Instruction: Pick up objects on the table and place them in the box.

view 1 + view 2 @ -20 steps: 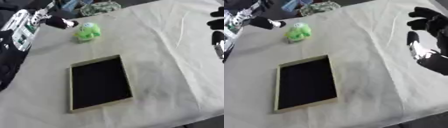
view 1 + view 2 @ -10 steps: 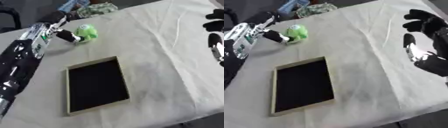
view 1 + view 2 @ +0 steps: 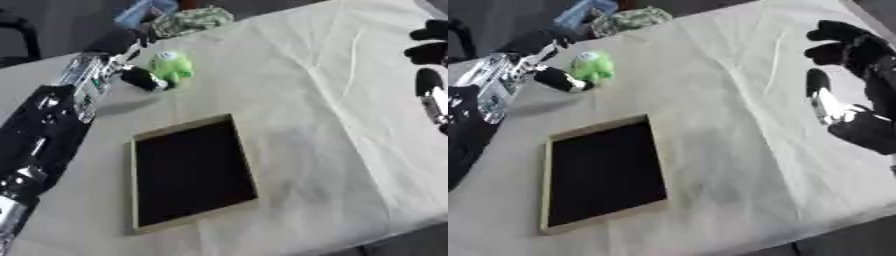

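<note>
A small green plush toy lies at the far left of the cloth-covered table. My left hand is just left of it, open, with the thumb at the toy's lower left side and the fingers spread above and behind it. I cannot tell whether the thumb touches the toy. The box, a shallow tan-rimmed tray with a black inside, lies below the toy and holds nothing. My right hand hangs open over the table's right edge.
A camouflage-patterned bundle and a blue object lie at the table's far edge behind the toy. The cloth is creased between the box and the right hand.
My left arm has come further in over the table's left side, and the hand stays beside the green toy. The toy, the box and the right hand have hardly moved.
</note>
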